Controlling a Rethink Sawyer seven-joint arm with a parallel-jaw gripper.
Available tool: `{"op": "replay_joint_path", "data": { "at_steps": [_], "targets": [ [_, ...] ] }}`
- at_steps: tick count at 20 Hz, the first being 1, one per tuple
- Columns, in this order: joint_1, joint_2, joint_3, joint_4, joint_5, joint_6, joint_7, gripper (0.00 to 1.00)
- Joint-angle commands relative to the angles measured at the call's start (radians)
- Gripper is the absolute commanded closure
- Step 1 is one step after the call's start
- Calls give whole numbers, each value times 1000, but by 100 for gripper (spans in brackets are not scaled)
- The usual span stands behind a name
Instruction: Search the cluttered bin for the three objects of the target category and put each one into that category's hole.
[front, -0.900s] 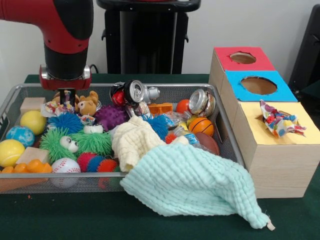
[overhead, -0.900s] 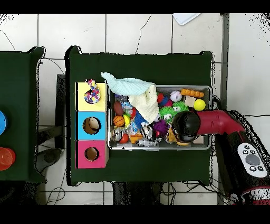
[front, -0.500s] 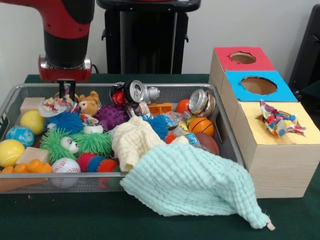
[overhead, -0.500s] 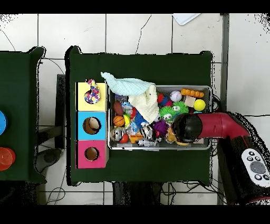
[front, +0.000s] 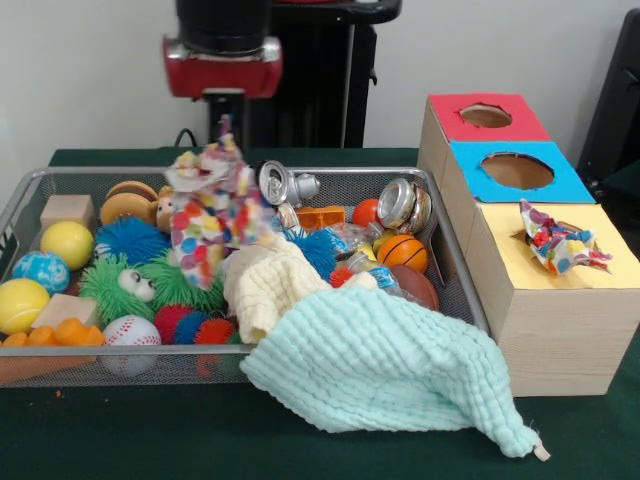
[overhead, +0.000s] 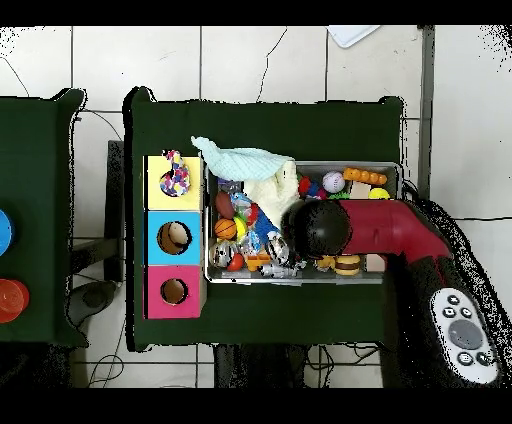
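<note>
My gripper (front: 224, 126) hangs above the middle-left of the wire mesh bin (front: 60, 173) and is shut on a ruffled printed fabric piece (front: 208, 215). The piece dangles clear of the toys, blurred. In the overhead view the arm's head (overhead: 318, 228) hides the gripper and that piece over the bin (overhead: 300, 282). A second printed piece (front: 555, 245) lies on the yellow-topped box (front: 610, 270), over its hole, which is mostly hidden; it also shows in the overhead view (overhead: 176, 178). I see no third piece.
A mint waffle cloth (front: 390, 375) drapes over the bin's front right rim. A cream cloth (front: 265, 285) lies beside it. Balls, spiky toys and cans (front: 280, 183) fill the bin. Blue-topped (front: 515, 172) and red-topped (front: 485, 116) boxes stand behind the yellow one.
The gripper closed on the printed piece at the bin's far left, lifted it out of the clutter and moved right in the front view, towards the bin's middle.
</note>
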Motion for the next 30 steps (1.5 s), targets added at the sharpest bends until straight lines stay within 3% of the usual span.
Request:
{"op": "replay_joint_path", "data": {
  "at_steps": [1, 11, 15, 22, 30],
  "targets": [
    [168, -34, -13, 19, 162, 78, 341, 100],
    [433, 94, -135, -133, 273, 92, 533, 100],
    [499, 155, -174, -142, 293, 59, 574, 100],
    [524, 177, -189, -57, 328, -41, 590, 100],
    [536, 147, -211, -77, 296, -35, 529, 100]
  ]
}}
